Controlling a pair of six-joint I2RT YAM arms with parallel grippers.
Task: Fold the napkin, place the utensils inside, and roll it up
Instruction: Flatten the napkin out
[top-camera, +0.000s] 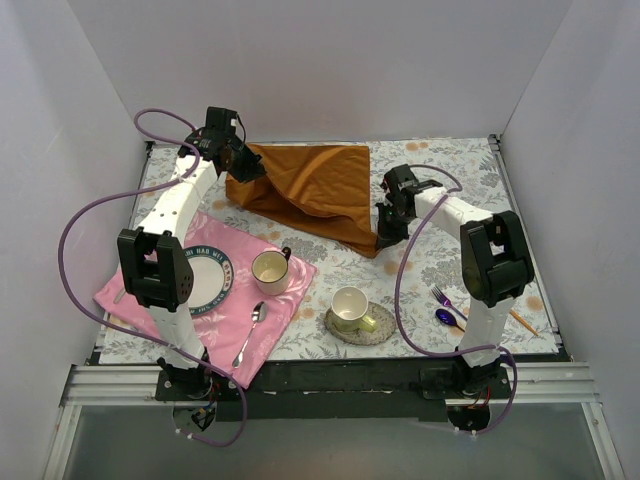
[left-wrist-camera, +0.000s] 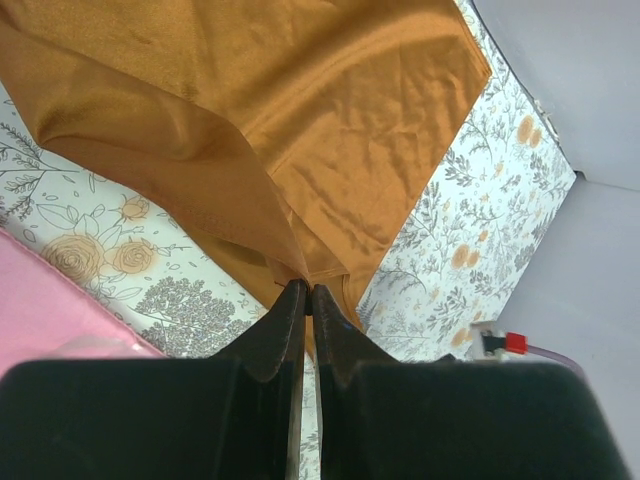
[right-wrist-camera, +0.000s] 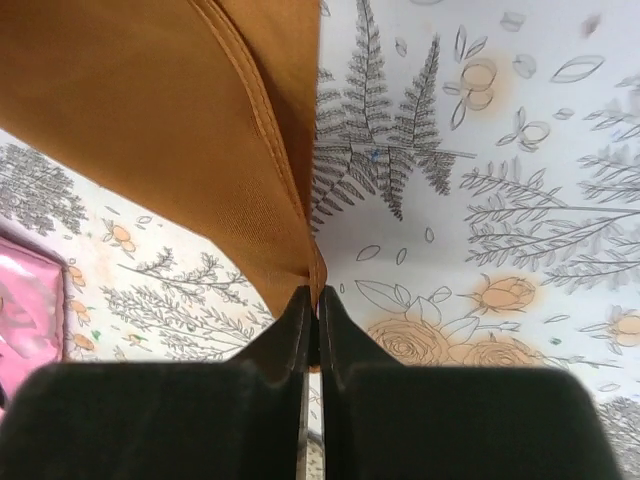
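The rust-orange satin napkin (top-camera: 312, 190) lies loosely between my two grippers over the back of the floral table. My left gripper (top-camera: 243, 170) is shut on its left corner, and the cloth (left-wrist-camera: 300, 130) bunches into the closed tips (left-wrist-camera: 306, 290). My right gripper (top-camera: 384, 238) is shut on the napkin's near right corner; its hem (right-wrist-camera: 250, 150) runs straight into the tips (right-wrist-camera: 314, 294). The utensils lie at the right front: a purple fork (top-camera: 446, 300), a dark blue spoon (top-camera: 446, 318) and an orange knife (top-camera: 523, 322).
A pink cloth (top-camera: 125, 290) at the left front carries a plate (top-camera: 215, 285), a cup (top-camera: 270, 270) and a silver spoon (top-camera: 249, 335). A second cup (top-camera: 349, 305) stands on a saucer (top-camera: 383, 325) at the front centre. White walls enclose the table.
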